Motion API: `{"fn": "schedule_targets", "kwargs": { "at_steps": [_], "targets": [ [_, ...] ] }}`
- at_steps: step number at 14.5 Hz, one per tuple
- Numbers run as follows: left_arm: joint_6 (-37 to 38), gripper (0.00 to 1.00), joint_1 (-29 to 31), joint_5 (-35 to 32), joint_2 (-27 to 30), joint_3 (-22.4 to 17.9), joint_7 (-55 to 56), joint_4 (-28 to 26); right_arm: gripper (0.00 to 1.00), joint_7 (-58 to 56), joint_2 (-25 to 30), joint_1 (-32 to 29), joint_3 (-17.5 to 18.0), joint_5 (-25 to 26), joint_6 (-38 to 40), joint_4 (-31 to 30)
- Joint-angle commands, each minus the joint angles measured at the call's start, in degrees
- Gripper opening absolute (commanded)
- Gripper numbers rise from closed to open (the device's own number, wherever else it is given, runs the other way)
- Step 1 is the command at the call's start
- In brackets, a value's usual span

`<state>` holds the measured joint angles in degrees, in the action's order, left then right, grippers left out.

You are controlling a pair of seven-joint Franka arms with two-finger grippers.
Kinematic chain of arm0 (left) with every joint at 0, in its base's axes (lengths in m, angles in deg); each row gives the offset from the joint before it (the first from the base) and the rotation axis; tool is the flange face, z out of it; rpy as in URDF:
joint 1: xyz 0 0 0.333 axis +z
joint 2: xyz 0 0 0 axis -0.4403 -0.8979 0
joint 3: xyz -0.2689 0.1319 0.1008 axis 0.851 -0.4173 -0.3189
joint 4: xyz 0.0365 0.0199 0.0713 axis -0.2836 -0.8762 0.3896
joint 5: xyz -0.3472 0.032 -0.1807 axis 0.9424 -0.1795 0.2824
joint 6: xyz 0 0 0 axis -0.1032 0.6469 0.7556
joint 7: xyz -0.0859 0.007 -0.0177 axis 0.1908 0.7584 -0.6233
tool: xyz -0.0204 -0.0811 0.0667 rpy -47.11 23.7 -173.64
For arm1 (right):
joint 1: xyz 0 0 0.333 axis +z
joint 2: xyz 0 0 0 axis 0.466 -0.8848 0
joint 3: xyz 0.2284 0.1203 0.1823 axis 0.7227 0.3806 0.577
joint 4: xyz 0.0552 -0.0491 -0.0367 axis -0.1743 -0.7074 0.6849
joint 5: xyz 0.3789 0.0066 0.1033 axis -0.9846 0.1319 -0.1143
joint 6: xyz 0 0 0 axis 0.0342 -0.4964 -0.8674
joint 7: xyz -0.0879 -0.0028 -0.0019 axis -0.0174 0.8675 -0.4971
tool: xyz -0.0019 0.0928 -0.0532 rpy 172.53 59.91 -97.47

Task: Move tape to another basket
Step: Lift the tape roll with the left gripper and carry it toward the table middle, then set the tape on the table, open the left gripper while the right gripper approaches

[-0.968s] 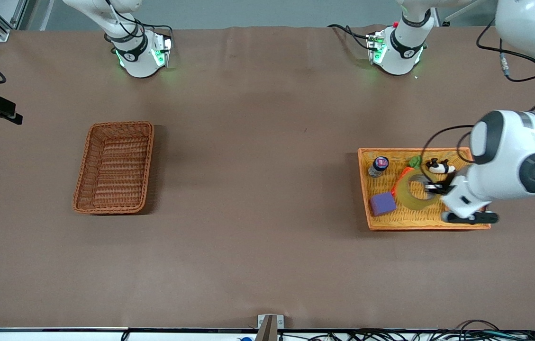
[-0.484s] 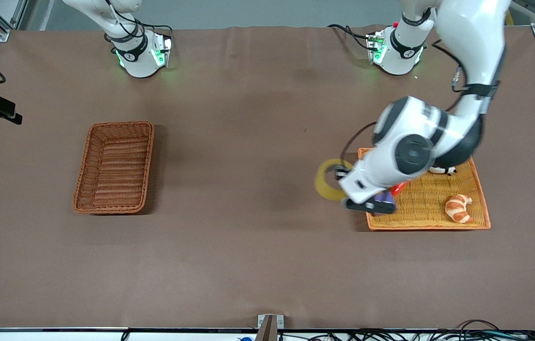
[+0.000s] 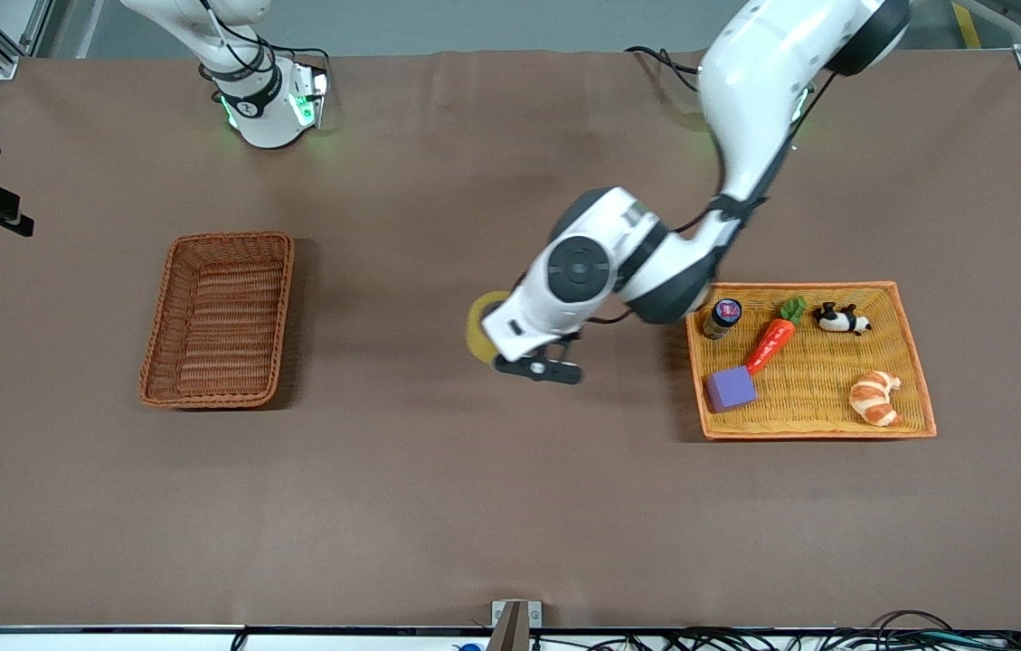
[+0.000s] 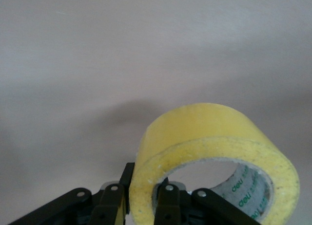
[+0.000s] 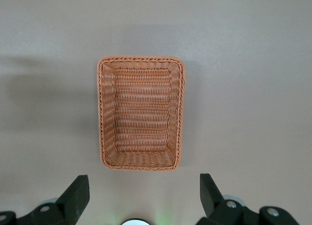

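The left tool (image 4: 141,205) clamps the wall of the translucent yellow ring-shaped roll of tape (image 3: 477,327), carrying it clear above the brown tabletop (image 3: 438,488), between the shallow orange-yellow woven tray (image 3: 813,429) and the deep reddish-brown wicker basket (image 3: 219,318). The right tool (image 5: 141,198) waits high over that basket, jaws wide, holding nothing.

Shallow orange-yellow tray (image 3: 912,354) holds small bottle (image 3: 722,317), toy carrot (image 3: 771,336), purple cube (image 3: 731,389), croissant (image 3: 874,398), black-and-white figure (image 3: 840,318)
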<state>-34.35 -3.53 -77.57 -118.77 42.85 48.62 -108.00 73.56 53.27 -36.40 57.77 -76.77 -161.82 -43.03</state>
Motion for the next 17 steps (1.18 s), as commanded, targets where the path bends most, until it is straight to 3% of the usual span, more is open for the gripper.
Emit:
{"fn": "schedule_targets", "kwargs": {
  "at_steps": [1,4,8,9,10,12,15,17],
  "targets": [
    [-4.7,0.0,-1.3,0.8,-3.4,-0.7,1.4,4.1,1.0,-0.9,0.9,-1.1,0.6,-1.3,-1.2,-1.2],
    [-17.6,0.03,-2.6,2.6,-7.5,-0.9,7.5,4.3,1.0,-0.9,0.4,-1.0,0.7,-1.4,-3.4,-1.3],
    [-18.6,0.05,-4.7,2.7,-9.1,-0.5,12.1,4.1,1.0,-0.7,-0.7,-0.4,0.8,-1.4,-5.5,-1.3],
    [-18.8,0.1,-5.4,2.7,-9.1,-0.6,12.2,3.9,1.0,-0.7,-1.1,-0.4,0.8,-1.4,-6.0,-1.3],
    [-18.9,0.18,-5.5,2.6,-9.3,-0.7,12.1,3.9,1.0,-0.6,-1.2,-0.4,0.9,-1.4,-6.1,-1.3],
    [-18.9,0.47,-5.4,2.6,-9.5,-1.0,12.1,3.7,1.0,-0.4,-1.3,-0.3,1.0,-1.6,-6.4,-1.6],
    [-18.8,0.76,-4.7,2.5,-8.4,-1.0,12.0,3.3,1.0,-0.2,-1.9,-0.9,0.9,-4.6,-6.0,-1.9],
    [-17.2,0.8,-2.4,2.7,-4.4,-1.0,11.6,1.7,1.0,-0.2,-1.7,-0.8,0.9,-4.9,-6.6,-3.2]
  ]
}}
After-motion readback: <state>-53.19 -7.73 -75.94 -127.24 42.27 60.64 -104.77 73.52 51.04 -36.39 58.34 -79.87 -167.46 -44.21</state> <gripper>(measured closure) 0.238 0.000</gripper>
